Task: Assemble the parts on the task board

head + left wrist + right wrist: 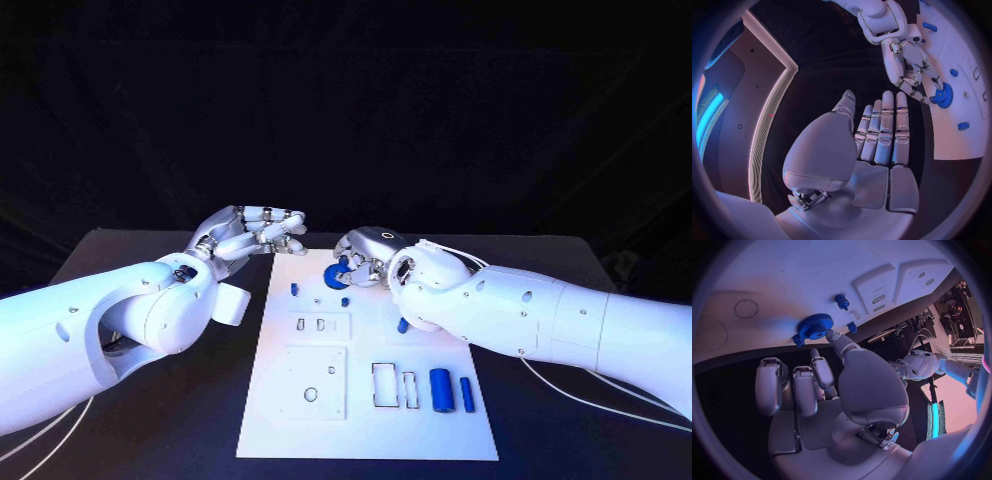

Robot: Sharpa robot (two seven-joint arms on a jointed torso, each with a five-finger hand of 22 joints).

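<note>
A white board (281, 420) lies mid-table. The right hand (372, 250) hovers at its far end, fingertips touching a blue gear (336, 277) on the board. The left hand (253, 232), fingers apart, holds nothing, just off the far-left corner.

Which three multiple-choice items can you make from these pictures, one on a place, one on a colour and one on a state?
1. Where is the gear?
A. At the far end of the task board, by the right hand
B. At the near end of the board
C. On the black table, off the board

2. What colour is the gear?
A. Grey
B. Blue
C. White

3. How is the left hand?
A. Holding the gear
B. Pressing on the board
C. Open, holding nothing

Key:
1 A: the gear sits at the far end of the task board, at the right hand.
2 B: it is plainly blue in the right wrist view.
3 C: the left hand has its fingers spread and nothing in it.
</note>
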